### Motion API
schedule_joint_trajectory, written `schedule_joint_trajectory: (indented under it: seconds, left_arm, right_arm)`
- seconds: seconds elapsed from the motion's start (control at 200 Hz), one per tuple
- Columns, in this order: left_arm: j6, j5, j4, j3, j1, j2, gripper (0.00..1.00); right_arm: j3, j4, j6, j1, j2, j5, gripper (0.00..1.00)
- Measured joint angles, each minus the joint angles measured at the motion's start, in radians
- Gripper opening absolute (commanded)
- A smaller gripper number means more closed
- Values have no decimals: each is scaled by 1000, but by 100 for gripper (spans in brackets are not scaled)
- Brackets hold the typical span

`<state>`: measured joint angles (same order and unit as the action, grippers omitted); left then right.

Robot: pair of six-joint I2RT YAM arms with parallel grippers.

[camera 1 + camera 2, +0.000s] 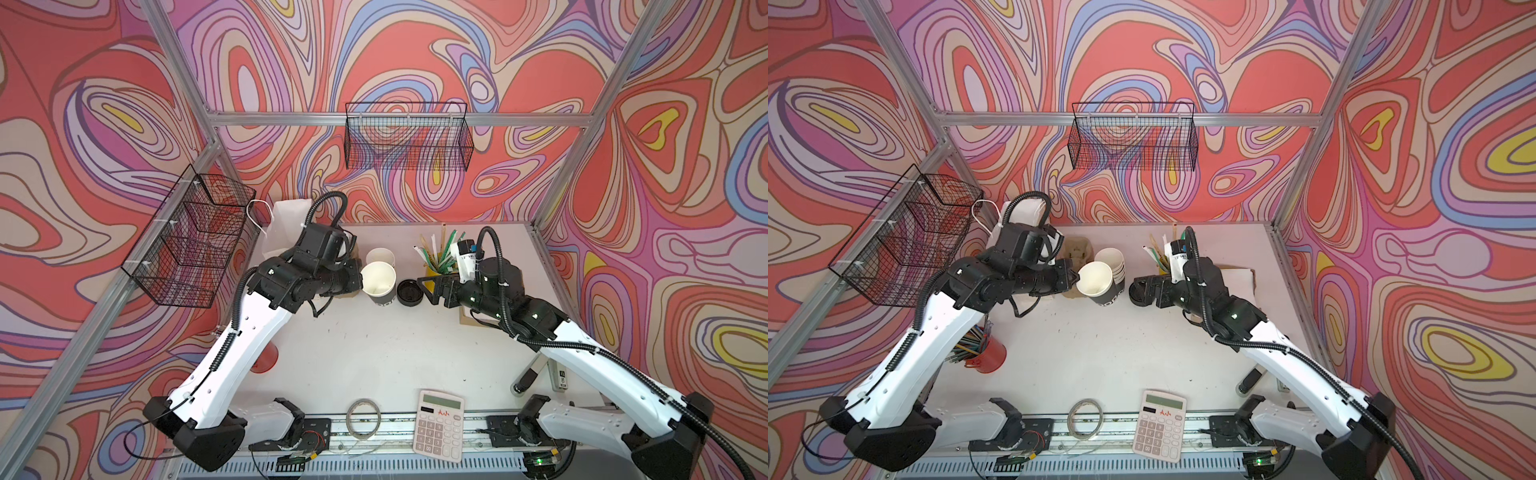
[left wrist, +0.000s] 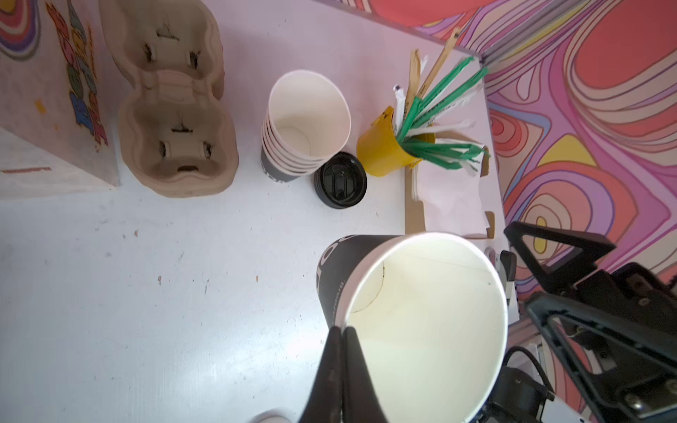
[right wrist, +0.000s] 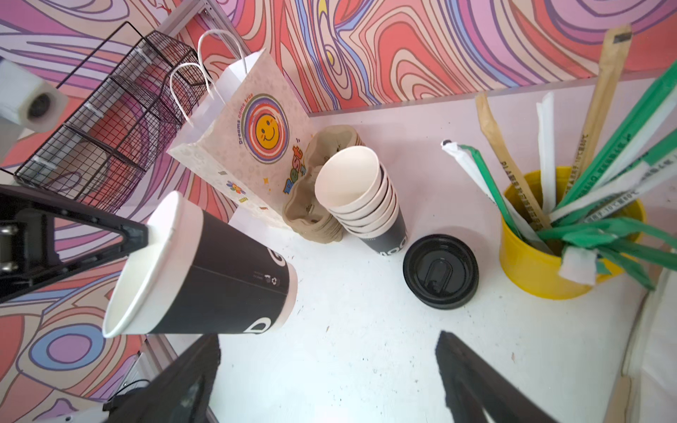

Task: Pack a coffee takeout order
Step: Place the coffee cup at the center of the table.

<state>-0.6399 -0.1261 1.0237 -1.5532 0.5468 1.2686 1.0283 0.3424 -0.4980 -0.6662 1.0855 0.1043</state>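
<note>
The left gripper (image 2: pixel 342 331) pinches the rim of the tilted black paper cup (image 2: pixel 425 322) over open white tabletop (image 2: pixel 146 293), while the right gripper (image 3: pixel 329 338), jaws spread wide, sits just short of the round black plastic lid (image 3: pixel 440 271) lying flat beside the stack of lidless cups (image 3: pixel 361 197), with the tan pulp two-cup carrier (image 2: pixel 176 110) and printed white paper bag (image 3: pixel 241 139) toward the back wall.

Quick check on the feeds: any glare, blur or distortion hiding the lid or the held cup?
Left wrist: table glares white, left gripper soft near the lens, cup rim and lid clear. Right wrist: no strong fisheye bend, lid sharp. Both top views: even light, rails straight; in a top view the right gripper partly covers the lid.
</note>
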Motion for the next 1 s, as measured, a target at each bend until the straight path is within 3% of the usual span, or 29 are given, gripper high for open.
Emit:
schedule_joint_trajectory:
  seconds: [0.406, 0.791, 1.002]
  left_arm:
    - [-39, -34, -114, 331, 81, -96, 0]
    - [-85, -23, -250, 481, 105, -31, 0]
    - [-114, 39, -319, 525, 151, 31, 0]
  right_arm:
    - [-21, 87, 11, 0, -61, 74, 93]
    - [-136, 87, -11, -36, -17, 123, 93]
    - [-170, 55, -21, -38, -14, 121, 91]
